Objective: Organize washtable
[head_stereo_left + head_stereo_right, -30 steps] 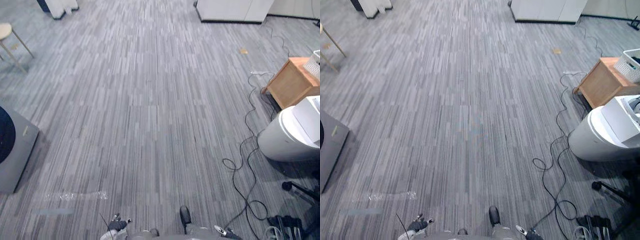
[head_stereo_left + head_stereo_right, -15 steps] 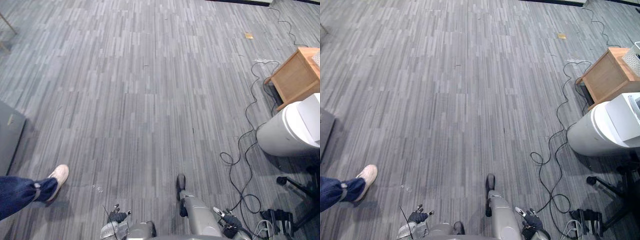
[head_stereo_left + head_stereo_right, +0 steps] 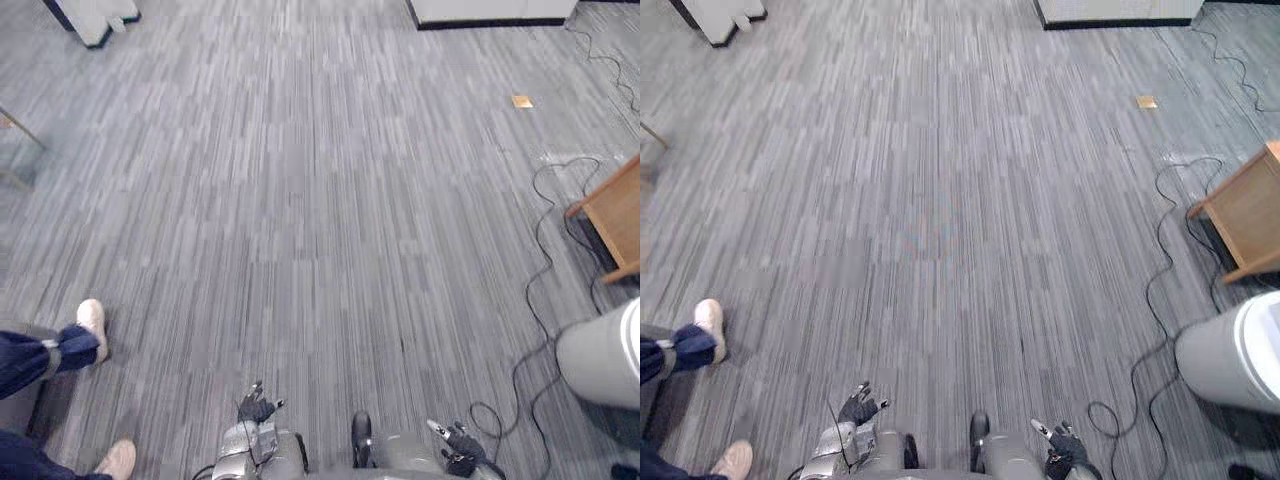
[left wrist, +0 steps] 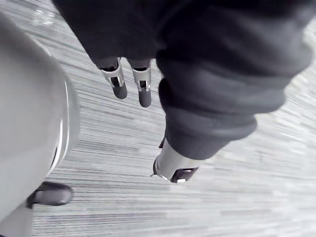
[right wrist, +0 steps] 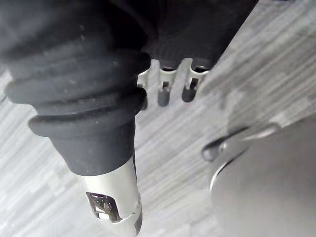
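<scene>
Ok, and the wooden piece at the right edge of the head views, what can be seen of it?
The wooden piece is a light brown, box-like unit of plain flat panels that look like unpainted wood. It stands upright on the grey striped carpet, cut off by the right edge. Dark shadow lies beneath it. A thin black cable curls on the floor toward its near corner; contact cannot be told. A pale rounded container stands apart from it.

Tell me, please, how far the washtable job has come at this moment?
Nothing looks done yet. The head views show grey carpet floor, a person's shoe on the left, and a wooden cabinet and a white bin on the right. In hand: nothing; the left hand and right hand hang low, fingers relaxed, empty. Probably all the organizing is left.
</scene>
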Tool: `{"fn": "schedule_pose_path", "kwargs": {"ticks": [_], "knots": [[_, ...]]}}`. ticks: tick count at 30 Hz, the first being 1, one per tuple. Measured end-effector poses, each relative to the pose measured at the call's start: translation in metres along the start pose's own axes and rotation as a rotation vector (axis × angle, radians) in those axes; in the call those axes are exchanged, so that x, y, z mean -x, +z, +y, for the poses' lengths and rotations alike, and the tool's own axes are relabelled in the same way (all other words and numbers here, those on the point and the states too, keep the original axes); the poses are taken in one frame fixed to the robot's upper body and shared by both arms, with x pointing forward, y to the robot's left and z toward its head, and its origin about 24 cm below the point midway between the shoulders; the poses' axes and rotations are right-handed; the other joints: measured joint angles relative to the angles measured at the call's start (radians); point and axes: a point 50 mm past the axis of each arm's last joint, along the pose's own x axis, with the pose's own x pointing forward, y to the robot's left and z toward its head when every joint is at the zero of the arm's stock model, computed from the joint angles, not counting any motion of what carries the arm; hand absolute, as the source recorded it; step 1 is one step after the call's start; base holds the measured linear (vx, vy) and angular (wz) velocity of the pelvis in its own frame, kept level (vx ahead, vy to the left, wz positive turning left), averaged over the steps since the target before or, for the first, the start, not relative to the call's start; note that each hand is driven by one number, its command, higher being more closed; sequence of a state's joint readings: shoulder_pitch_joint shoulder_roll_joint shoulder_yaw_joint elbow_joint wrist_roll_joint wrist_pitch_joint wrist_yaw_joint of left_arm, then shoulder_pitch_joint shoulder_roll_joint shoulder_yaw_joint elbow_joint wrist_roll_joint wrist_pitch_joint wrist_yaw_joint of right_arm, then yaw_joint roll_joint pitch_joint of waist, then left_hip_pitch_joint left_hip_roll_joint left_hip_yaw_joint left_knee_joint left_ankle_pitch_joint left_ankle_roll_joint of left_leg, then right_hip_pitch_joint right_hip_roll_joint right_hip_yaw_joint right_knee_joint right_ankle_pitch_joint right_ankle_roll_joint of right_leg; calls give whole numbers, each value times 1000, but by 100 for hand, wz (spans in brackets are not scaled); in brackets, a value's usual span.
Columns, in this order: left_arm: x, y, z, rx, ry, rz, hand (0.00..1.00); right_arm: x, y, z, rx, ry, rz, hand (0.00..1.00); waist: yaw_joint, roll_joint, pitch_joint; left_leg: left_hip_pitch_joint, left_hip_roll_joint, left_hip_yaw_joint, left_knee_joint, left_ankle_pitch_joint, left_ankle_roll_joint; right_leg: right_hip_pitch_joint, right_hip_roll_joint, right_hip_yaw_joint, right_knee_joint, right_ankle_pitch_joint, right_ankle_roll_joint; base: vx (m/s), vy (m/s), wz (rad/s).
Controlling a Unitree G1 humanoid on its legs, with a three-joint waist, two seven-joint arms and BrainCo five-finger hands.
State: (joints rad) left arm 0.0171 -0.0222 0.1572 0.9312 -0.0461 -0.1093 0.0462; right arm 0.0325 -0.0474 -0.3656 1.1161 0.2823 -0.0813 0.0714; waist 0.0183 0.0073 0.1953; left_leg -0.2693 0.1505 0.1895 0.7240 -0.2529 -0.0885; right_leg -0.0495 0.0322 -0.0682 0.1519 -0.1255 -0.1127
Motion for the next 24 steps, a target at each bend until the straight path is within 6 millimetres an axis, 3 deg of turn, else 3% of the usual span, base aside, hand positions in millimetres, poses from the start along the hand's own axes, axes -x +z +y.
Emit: {"fn": "schedule_pose_path", "kwargs": {"ticks": [1,2,4,5,6,7,8,9,10,11,12,14,15,17,18,20,21,23,24], "knots": [[0,1,-2,-9,-9,-10,0,-1,2,0,13,2,-2,0,0,2,0,-34,-15,-7,-64,2,-4,16,-6,3,-12,-5,5,430,56,-10],[0,3,-6,-29,-29,-26,0,-1,3,-1,26,-2,-6,0,2,15,-5,-87,-37,-38,-241,23,-29,53,-16,11,-38,-23,21,414,106,-14],[1,3,-13,-62,-59,-31,0,0,3,-4,58,-7,-3,0,24,57,-7,-149,-44,-78,-436,80,-83,114,-6,38,-59,-71,25,486,194,-35],[1,6,-16,-75,-72,-46,0,0,5,-9,83,-16,0,0,42,84,-11,-201,-36,-110,-483,116,-86,160,6,56,-70,-102,48,490,256,-55],[1,6,-17,-96,-78,-54,0,1,2,-13,105,-23,13,0,58,91,-14,-214,-24,-108,-502,157,-69,191,9,76,-72,-127,64,623,347,-69],[1,7,-11,-120,-70,-60,0,2,-4,-13,116,-22,33,0,76,72,-18,-208,-17,-102,-472,255,-33,219,-6,109,-66,-159,76,572,305,-87],[3,3,-2,-161,-55,-51,0,2,-11,-5,122,-5,61,0,85,26,-54,-212,-43,-76,-442,313,6,224,-53,148,-59,-180,90,610,285,-80],[3,4,2,-185,-46,-52,0,2,-12,-1,132,8,64,0,84,4,-67,-220,-55,-73,-428,315,21,208,-71,166,-38,-178,92,667,261,-72],[2,5,8,-214,-38,-53,0,2,-18,9,134,45,77,0,79,-32,-83,-220,-74,-44,-415,298,90,162,-98,201,30,-153,132,703,253,-41],[1,6,10,-241,-38,-54,0,3,-21,12,137,56,82,0,73,-52,-87,-196,-91,-16,-405,271,132,133,-117,238,122,-122,183,703,266,-30],[1,7,9,-249,-42,-55,0,3,-21,11,132,52,83,0,73,-54,-86,-172,-98,-5,-407,255,144,121,-120,253,176,-97,214,679,253,-25],[3,2,7,-256,-51,-44,0,3,-21,8,104,38,79,0,74,-48,-83,-24,-110,28,-458,189,167,34,-98,311,476,76,355,599,241,-41],[3,0,7,-255,-51,-36,0,3,-20,8,97,38,74,0,73,-47,-83,19,-116,33,-477,176,169,8,-98,313,559,77,359,506,221,-36],[6,-11,11,-216,-37,7,0,3,-15,8,70,33,47,0,66,-34,-76,164,-137,52,-556,147,170,-72,-109,259,728,35,293,503,195,-22],[7,-20,14,-175,-19,46,0,3,-14,7,47,30,39,0,51,-30,-76,241,-140,53,-603,124,175,-124,-114,192,732,-31,240,453,119,-14],[8,-26,21,-121,10,77,0,3,-13,7,22,28,27,0,49,-30,-76,292,-140,45,-621,83,183,-197,-106,127,703,-92,212,354,8,-8],[9,-31,24,-93,22,105,0,3,-13,5,3,23,21,0,44,-25,-73,322,-132,35,-621,54,181,-255,-78,92,644,-115,187,277,-35,2],[11,-39,27,-47,40,147,0,4,-12,1,-46,7,11,0,14,-9,-65,374,-111,3,-624,10,167,-312,-22,81,455,-103,183,466,-99,44],[13,-45,29,-22,52,177,0,3,-8,3,-71,13,-10,0,-10,-7,-65,416,-107,-25,-647,-11,157,-332,-5,74,251,-30,201,589,-136,71]]}}
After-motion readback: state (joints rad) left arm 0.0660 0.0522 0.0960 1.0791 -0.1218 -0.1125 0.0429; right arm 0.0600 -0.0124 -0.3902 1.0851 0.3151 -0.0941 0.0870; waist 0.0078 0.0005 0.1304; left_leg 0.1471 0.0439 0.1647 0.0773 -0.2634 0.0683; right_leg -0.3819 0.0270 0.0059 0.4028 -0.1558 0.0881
